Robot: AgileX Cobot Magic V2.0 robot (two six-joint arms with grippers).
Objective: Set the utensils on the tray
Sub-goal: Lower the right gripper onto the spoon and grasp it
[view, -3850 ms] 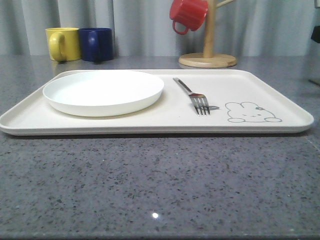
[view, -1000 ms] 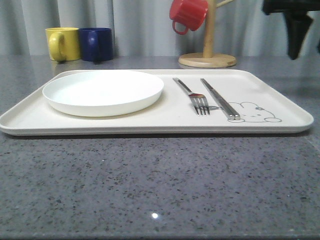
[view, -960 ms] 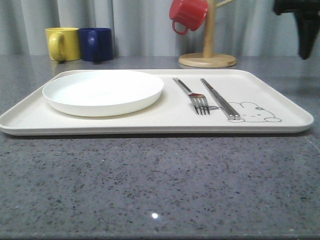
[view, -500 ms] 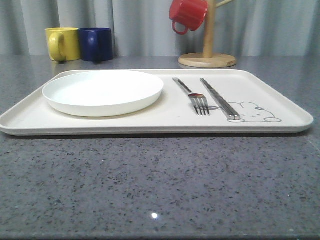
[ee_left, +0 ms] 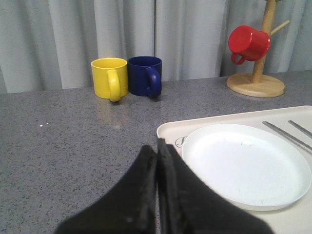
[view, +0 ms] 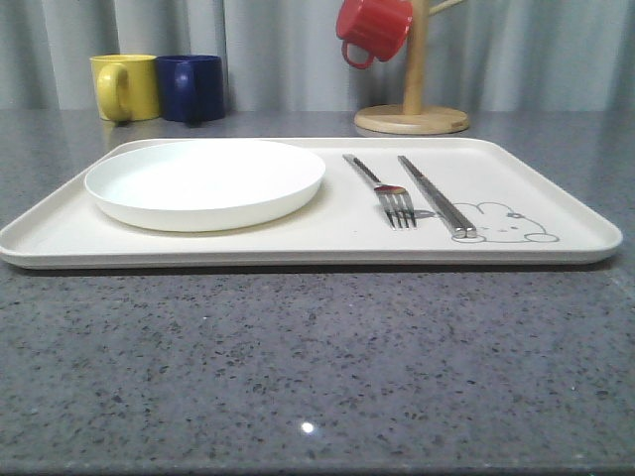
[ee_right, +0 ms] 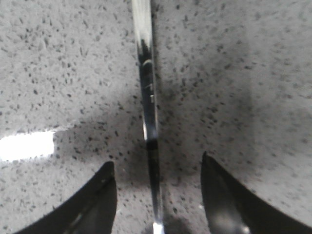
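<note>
The cream tray [view: 556, 188] lies across the grey table. On it sit the white plate [view: 205, 181], the fork [view: 387, 193] and the pair of chopsticks [view: 437, 198] beside the rabbit drawing. My left gripper [ee_left: 157, 151] is shut and empty, hovering by the tray's corner [ee_left: 168, 131] next to the plate [ee_left: 243, 163]. My right gripper [ee_right: 157, 161] is open just above the speckled table. A slim shiny metal utensil handle [ee_right: 146, 73] lies on the table between its two fingers, touched by neither. The handle's head is out of view.
A yellow mug [view: 124, 86] and a blue mug [view: 191, 87] stand behind the tray at the back left. A red mug [view: 373, 30] hangs on a wooden mug tree [view: 413, 117] at the back. Bare table stretches in front of the tray.
The chopsticks have come to lie on the tray next to the fork. The right arm, seen at the upper right earlier, has moved out of the front view.
</note>
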